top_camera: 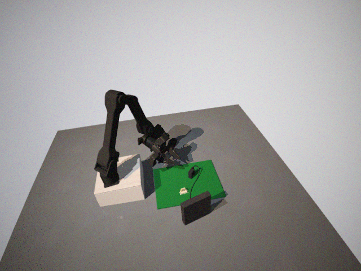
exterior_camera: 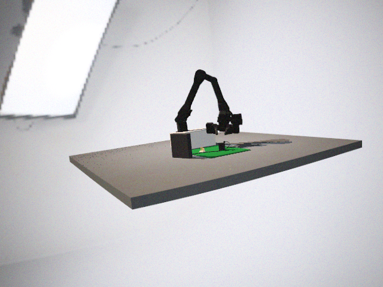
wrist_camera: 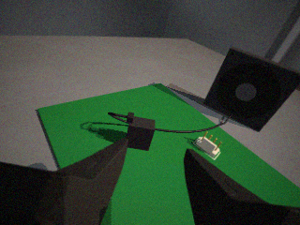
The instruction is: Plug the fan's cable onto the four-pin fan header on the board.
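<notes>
Plug (top_camera: 191,172) (exterior_camera: 221,146) (wrist_camera: 141,133) stands off the 4-pin header (top_camera: 183,191) (exterior_camera: 201,150) (wrist_camera: 207,146), tool (top_camera: 168,163) (exterior_camera: 222,133) (wrist_camera: 156,149) open above.

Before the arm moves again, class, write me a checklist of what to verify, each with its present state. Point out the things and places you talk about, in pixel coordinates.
1. Claw (top_camera: 172,163) (exterior_camera: 221,133) (wrist_camera: 156,149) open, nothing between its fingers: ok.
2. Header (top_camera: 183,191) (exterior_camera: 201,150) (wrist_camera: 207,145) pins uncovered: ok.
3. Plug (top_camera: 191,172) (exterior_camera: 221,146) (wrist_camera: 141,133) seated on the header: not ok, it stands apart on the board (top_camera: 168,186) (exterior_camera: 213,152) (wrist_camera: 155,187).
4. Plug between the fingers: not ok.
5. Cable (top_camera: 196,182) (wrist_camera: 187,131) free of snags: cannot tell.
</notes>
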`<action>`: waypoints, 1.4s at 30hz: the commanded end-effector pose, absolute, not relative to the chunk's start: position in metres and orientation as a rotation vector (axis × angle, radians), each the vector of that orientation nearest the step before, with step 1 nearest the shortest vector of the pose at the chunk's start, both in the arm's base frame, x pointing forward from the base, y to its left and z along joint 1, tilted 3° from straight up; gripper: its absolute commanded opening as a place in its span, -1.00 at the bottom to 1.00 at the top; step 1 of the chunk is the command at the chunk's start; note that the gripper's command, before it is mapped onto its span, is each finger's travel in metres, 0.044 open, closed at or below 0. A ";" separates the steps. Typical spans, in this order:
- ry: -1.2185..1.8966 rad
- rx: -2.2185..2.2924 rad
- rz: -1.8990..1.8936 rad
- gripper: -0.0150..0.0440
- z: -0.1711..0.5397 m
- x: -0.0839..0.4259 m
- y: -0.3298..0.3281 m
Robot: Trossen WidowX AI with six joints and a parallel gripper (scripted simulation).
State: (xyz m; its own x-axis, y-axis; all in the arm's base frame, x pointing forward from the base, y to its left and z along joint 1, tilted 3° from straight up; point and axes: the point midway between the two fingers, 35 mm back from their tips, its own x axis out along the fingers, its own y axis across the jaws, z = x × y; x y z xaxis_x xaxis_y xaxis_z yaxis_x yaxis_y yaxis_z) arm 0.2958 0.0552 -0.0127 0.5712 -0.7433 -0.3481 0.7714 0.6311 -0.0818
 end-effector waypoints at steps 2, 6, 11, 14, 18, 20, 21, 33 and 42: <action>0.515 0.105 -0.923 0.20 -0.018 0.302 0.049; 0.632 0.127 -0.941 0.20 -0.021 0.305 0.045; 0.775 0.165 -0.950 0.20 -0.024 0.308 0.040; 0.858 0.193 -0.948 0.20 -0.024 0.310 0.038; 0.966 0.235 -0.938 0.20 -0.023 0.311 0.036; 1.018 0.259 -0.930 0.20 -0.022 0.312 0.035; 1.042 0.271 -0.925 0.20 -0.021 0.312 0.035; 1.307 0.441 -0.824 0.20 -0.004 0.314 0.033; 1.460 0.596 -0.700 0.20 0.019 0.317 0.034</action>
State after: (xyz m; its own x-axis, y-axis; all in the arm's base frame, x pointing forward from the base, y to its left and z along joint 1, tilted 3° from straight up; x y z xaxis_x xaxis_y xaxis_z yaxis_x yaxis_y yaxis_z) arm 0.3148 0.0333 0.0088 -0.0041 -0.1440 -0.9896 0.7404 0.6647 -0.0998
